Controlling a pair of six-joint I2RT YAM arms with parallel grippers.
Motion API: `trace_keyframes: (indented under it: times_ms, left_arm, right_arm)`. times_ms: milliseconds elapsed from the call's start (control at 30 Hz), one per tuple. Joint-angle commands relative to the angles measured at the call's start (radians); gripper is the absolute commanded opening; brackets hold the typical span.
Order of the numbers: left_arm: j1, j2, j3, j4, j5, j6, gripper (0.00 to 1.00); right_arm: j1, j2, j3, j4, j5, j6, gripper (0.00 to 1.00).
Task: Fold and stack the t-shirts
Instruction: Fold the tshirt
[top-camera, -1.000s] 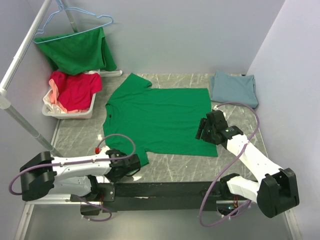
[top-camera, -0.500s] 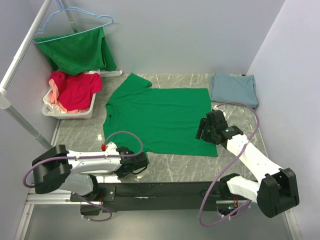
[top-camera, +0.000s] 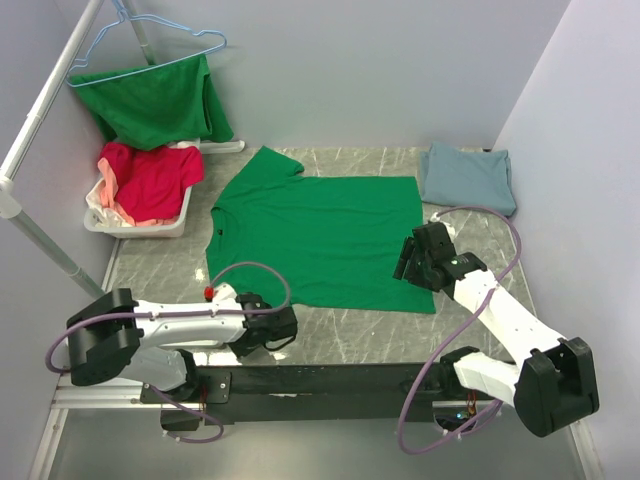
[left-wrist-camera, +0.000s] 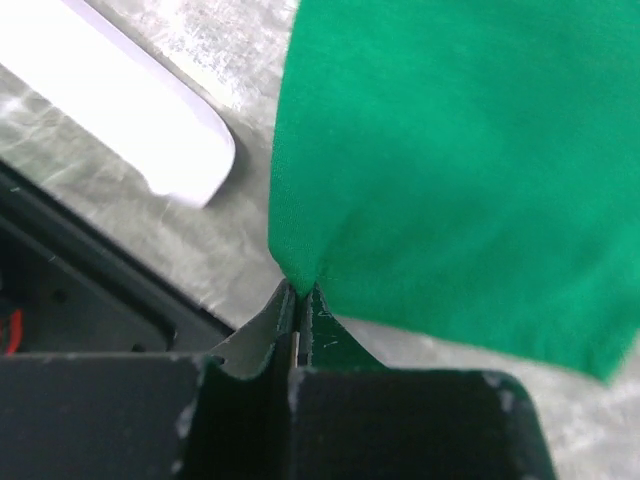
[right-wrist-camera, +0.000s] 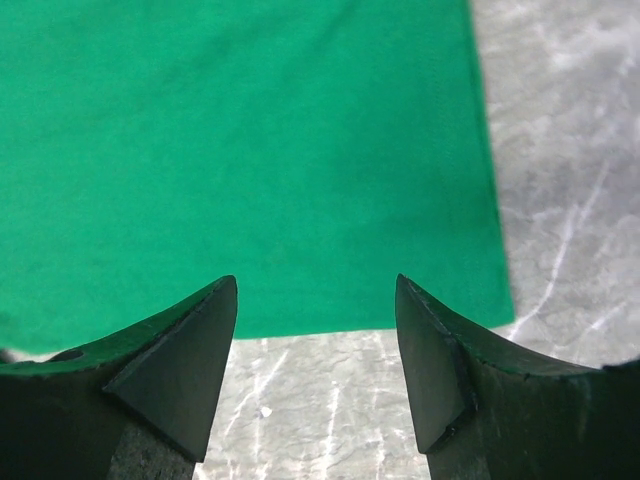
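Where the green tee (top-camera: 320, 235) lies: centre of the top view, spread flat on the surface (top-camera: 340, 335). The collar is toward the left and the hem toward the right, with one sleeve pointing up the frame and the other down.
Left fingers (left-wrist-camera: 296, 305): clenched on the edge of the green tee's lower sleeve. In the left wrist view the cloth puckers into the nip.
Left arm: low along the bottom of the top view, reaching right to that sleeve.
Right fingers (right-wrist-camera: 185, 350): released and spread wide, grasping nothing. They are poised over the green tee's lower right corner, with the lower side edge and bare surface both showing between the tips. They do not touch the cloth.
Right arm: rises from the lower right of the top view toward the hem.
Blue-grey tee (top-camera: 468, 177): folded, upper right of the top view, on the surface. It sits near the green tee's upper right corner with a narrow gap between them.
Basket (top-camera: 135, 228): white, left of the frame, beside the collar end and apart from it.
Red tee (top-camera: 155, 175): heaped in the basket, spilling over its rim.
Pink tee (top-camera: 110, 200): in the basket, under the red tee at its left side.
Hung tee (top-camera: 155, 100): green, upper left of the frame, draped on a pale blue hanger (top-camera: 222, 41).
Pole (top-camera: 37, 113): white, slanting across the upper left corner.
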Motion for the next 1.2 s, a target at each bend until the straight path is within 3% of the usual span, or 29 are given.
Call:
trace_keyframes:
  times_ms: [0, 100, 300, 600, 867, 1167]
  left_arm:
    - [-0.066, -0.024, 0.124, -0.189, -0.045, -0.112, 0.01]
    - [-0.093, -0.042, 0.156, -0.260, -0.065, -0.149, 0.01]
    - [-0.101, -0.090, 0.132, -0.257, -0.077, -0.174, 0.01]
    - [-0.094, -0.105, 0.190, -0.260, -0.210, -0.164, 0.01]
    - [-0.038, -0.047, 0.248, -0.260, -0.295, -0.097, 0.01]
    - [0.084, -0.047, 0.281, -0.239, -0.362, 0.003, 0.01]
  right_arm:
    - [0.005, -0.008, -0.031, -0.034, 0.082, 0.048, 0.71]
    - [0.004, 0.012, -0.011, -0.053, 0.089, 0.060, 0.71]
    - [-0.006, 0.029, -0.011, -0.060, 0.086, 0.120, 0.71]
    - [-0.015, 0.127, -0.098, -0.014, 0.122, 0.278, 0.65]
    - [-0.053, 0.150, -0.126, -0.019, 0.184, 0.321, 0.66]
    - [-0.101, 0.063, -0.144, -0.057, 0.184, 0.324, 0.67]
